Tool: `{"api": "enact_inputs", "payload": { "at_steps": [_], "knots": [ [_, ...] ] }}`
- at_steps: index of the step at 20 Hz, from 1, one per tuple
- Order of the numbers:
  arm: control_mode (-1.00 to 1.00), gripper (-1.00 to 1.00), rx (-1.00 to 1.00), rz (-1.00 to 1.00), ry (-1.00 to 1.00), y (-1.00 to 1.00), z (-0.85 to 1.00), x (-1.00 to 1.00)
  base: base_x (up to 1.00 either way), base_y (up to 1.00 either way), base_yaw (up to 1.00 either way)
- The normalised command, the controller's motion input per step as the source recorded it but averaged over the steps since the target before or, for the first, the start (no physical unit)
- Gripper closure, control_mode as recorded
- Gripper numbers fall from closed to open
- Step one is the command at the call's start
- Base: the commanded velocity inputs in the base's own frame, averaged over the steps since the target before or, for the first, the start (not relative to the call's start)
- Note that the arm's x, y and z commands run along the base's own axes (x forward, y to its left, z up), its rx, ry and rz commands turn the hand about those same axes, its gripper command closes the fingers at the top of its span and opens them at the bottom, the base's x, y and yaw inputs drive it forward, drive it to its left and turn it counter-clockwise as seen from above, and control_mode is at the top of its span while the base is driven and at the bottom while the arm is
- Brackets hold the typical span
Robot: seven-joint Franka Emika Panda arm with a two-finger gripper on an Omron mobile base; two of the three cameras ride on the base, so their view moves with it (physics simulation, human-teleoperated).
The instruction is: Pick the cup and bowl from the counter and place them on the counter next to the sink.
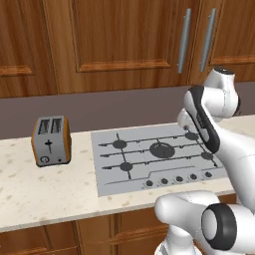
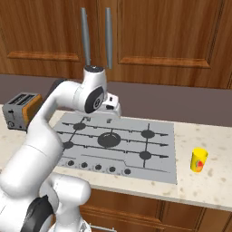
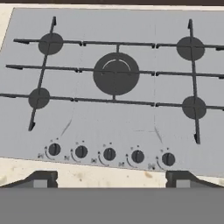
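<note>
With its jaws spread wide and grasping nothing, the gripper (image 3: 111, 178) hovers over the stove (image 2: 118, 142), well apart from the cup (image 2: 198, 160) to the right of the stove, so a hasty sideways reach could topple it.

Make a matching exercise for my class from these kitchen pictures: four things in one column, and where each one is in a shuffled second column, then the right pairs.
Things
1. toaster
2. cup
3. stove plate
4. tool

Places
A. on the counter, right of the stove
B. set into the counter, between toaster and cup
C. above the stove, looking down on its knobs
D. on the counter, left of the stove

Pairs: 1-D, 2-A, 3-B, 4-C
</note>
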Motion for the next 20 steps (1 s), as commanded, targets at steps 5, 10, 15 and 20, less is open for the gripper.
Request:
{"api": "enact_inputs", "payload": {
  "at_steps": [5, 10, 15, 20],
  "knots": [
    [-1.00, -1.00, 0.00, 0.00, 0.00, -0.54, -0.02, -0.62, 0.00, 0.00, 0.00],
    [-1.00, -1.00, -0.02, -0.12, 0.00, 0.03, 0.14, -0.68, 0.00, 0.00, 0.00],
    [-1.00, -1.00, -0.25, -0.27, 0.02, 0.38, 0.19, -0.02, 0.00, 0.00, 0.00],
    [-1.00, -1.00, -0.17, -0.35, 0.05, 0.24, -0.11, 0.10, 0.00, 0.00, 0.00]
  ]
}}
